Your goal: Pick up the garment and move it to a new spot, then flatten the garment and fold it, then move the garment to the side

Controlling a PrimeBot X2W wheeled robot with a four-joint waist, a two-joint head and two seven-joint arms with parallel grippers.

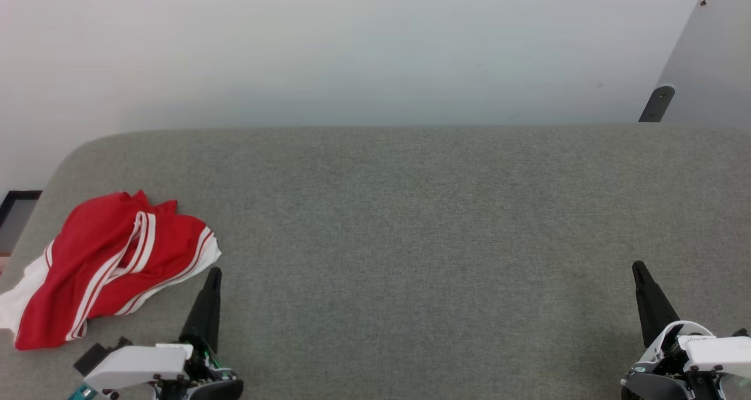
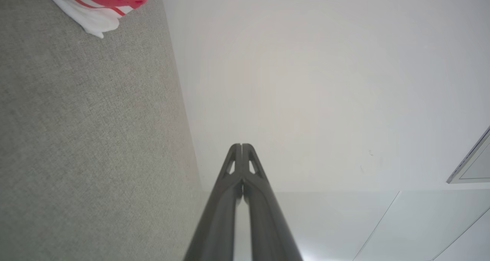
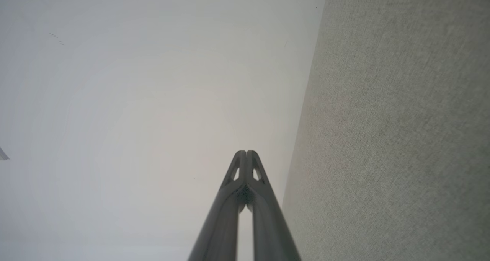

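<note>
The garment [image 1: 111,265] lies crumpled at the near left of the bench [image 1: 410,212], its white sleeve close to the left edge. Just right of it sits the left end effector [image 1: 214,274], clenched and empty. The right end effector [image 1: 638,268], also clenched on nothing, is well apart. Pinching only one loose layer could drag the cloth over that edge.

Table [image 1: 410,212]: grey woven cover, rounded far-left corner, far edge straight across. Wall [image 1: 352,48] beyond it: plain white, a few faint marks. Far right: pale grey panel [image 1: 710,54] set at a slant, two small screws near its top; dark bracket [image 1: 657,102] at its lower end, just above the table's far edge. Left edge: dark-framed recess [image 1: 14,212], contents unclear.
</note>
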